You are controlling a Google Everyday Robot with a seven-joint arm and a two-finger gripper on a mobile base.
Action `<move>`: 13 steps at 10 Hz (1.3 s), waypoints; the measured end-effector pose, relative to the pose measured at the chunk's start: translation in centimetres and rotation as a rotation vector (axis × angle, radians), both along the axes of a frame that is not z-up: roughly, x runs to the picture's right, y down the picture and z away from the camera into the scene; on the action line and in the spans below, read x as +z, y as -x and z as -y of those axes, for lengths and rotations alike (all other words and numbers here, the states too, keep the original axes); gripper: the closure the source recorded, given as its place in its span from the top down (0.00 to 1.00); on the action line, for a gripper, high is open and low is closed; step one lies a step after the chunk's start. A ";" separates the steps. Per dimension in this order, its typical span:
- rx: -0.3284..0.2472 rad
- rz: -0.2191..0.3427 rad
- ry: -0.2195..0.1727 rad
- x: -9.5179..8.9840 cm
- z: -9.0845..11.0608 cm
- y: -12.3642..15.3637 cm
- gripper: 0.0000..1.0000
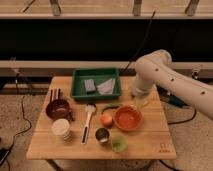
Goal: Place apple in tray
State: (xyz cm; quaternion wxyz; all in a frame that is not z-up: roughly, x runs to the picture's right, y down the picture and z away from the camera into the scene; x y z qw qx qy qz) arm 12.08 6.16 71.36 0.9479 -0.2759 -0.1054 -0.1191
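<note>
A wooden table (150, 142) stands on a speckled floor (20, 125), with a dark wall (90, 42) behind it. The apple (106, 120) sits on the table in the middle of the frame, just left of an orange bowl (128, 119). The green tray (76, 86) is above it. The gripper (140, 101) hangs at the middle right, beside the tray. It is partly spread.

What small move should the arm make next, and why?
Probably carry the gripper over the orange bowl to above the apple. The apple lies on the table beside that bowl, outside the tray, and the gripper hangs on the bowl's other side.
</note>
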 end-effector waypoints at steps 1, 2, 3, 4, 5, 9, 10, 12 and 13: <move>-0.016 0.026 0.009 0.4 0.0 1.5 0.65; -0.028 0.047 0.019 0.8 -0.2 2.7 0.65; -0.051 0.085 0.047 2.1 -0.9 4.9 0.65; -0.059 0.100 0.059 2.8 -1.4 5.7 0.65; -0.064 0.112 0.073 3.5 -1.9 6.4 0.65; -0.079 0.144 0.126 5.7 -5.3 9.1 0.65; -0.082 0.147 0.139 6.0 -6.2 9.7 0.65; -0.087 0.146 0.154 6.3 -7.4 10.5 0.65; -0.091 0.142 0.163 6.7 -8.3 10.8 0.65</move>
